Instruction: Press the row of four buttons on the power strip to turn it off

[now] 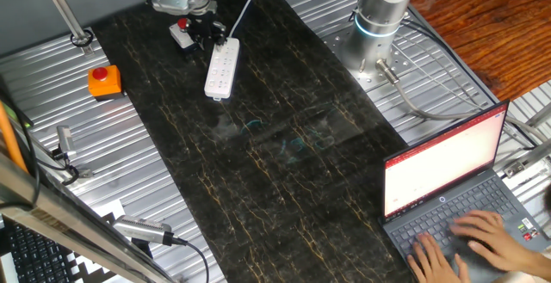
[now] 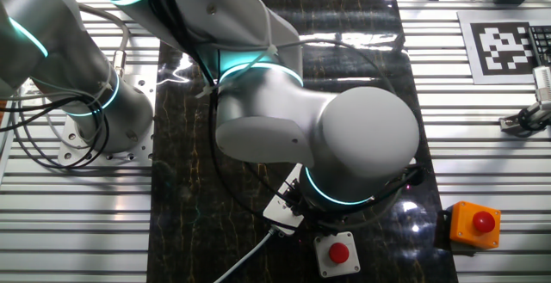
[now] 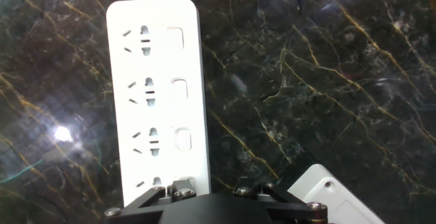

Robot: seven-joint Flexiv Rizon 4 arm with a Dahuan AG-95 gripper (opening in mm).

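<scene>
The white power strip [image 1: 222,68] lies on the dark marble mat, its length running away from the hand. In the hand view the power strip [image 3: 153,94] fills the left half. The row of buttons [image 3: 179,88] runs down its right side; three show, and the nearest spot is covered by my left fingertip [image 3: 182,183]. My gripper [image 3: 222,185] hangs over the strip's near end, open, with a gap of strip edge and mat between the fingertips. In one fixed view the gripper [image 1: 205,32] is a dark block at the strip's cable end. The arm hides most of the strip [image 2: 282,206] in the other fixed view.
A white box with a red button [image 1: 181,32] [image 2: 334,253] [image 3: 320,190] sits right beside the gripper. An orange box with a red button [image 1: 104,79] [image 2: 472,224] stands off the mat. A second arm's base [image 1: 379,16] is at the back. A person types on a laptop [image 1: 448,180].
</scene>
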